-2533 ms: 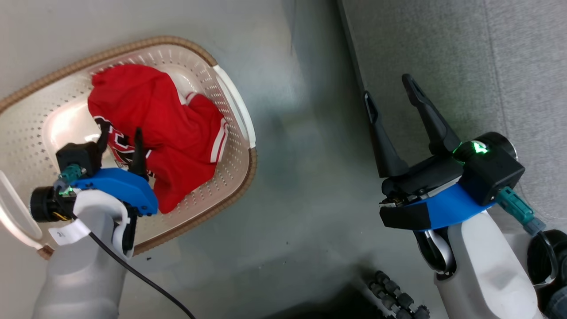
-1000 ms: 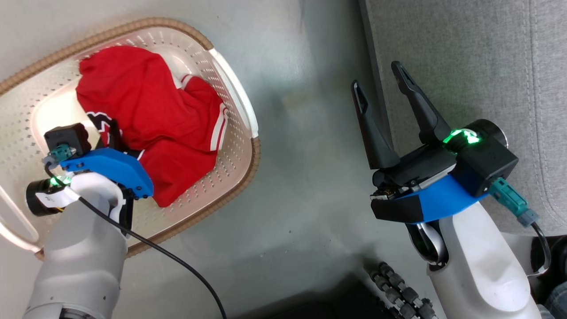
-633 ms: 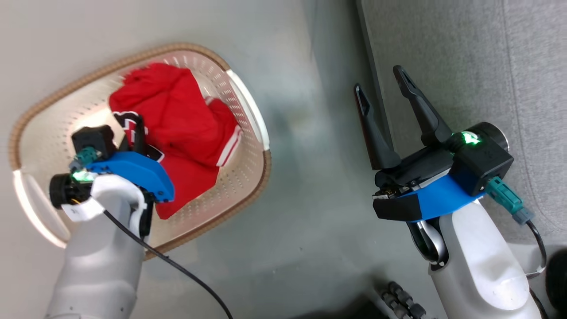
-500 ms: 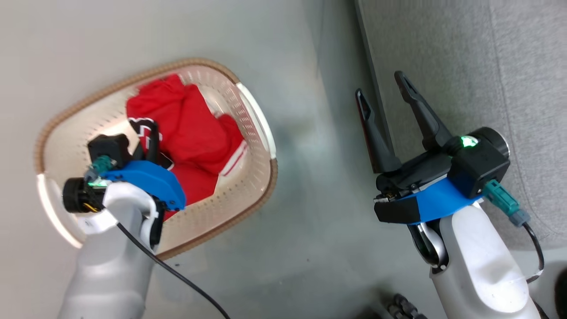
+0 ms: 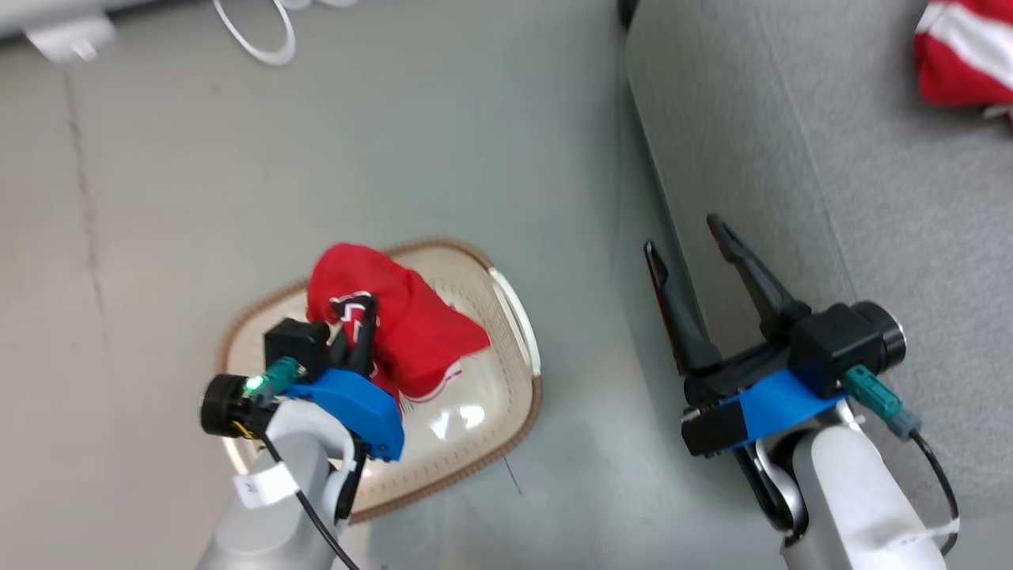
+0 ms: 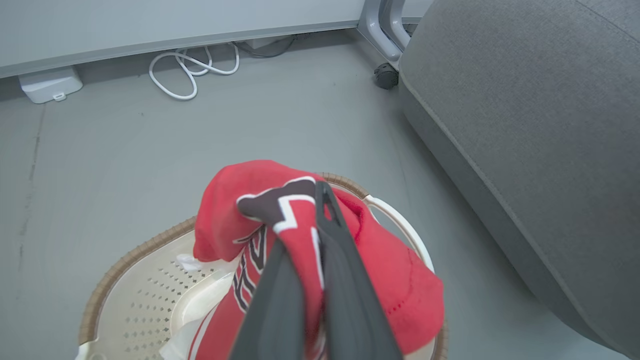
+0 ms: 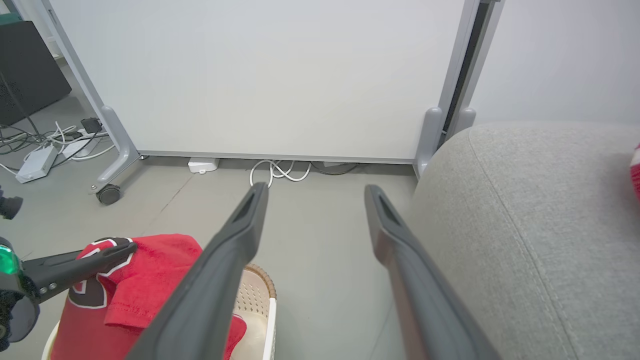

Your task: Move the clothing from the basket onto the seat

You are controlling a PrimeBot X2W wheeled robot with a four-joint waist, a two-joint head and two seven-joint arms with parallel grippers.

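Pinching the red jersey [image 5: 415, 328], our left tool [image 5: 358, 332] holds it over the basket [image 5: 483, 451] at 8 o'clock in our head view. Our right tool [image 5: 681, 236] stands spread at 4 o'clock by the seat [image 5: 791, 158]; shorts [image 5: 961, 55] lie on it at 2 o'clock.

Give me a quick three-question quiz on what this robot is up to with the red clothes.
1. True or false: the right jaws are clamped on cloth.
2. What do the left jaws hold? A. the basket B. the red jersey C. the white cable
3. Fill in: another red-and-white garment lies on the grey ____.
Key: 1 false, they stand open and empty. 2 B. 3 sofa.
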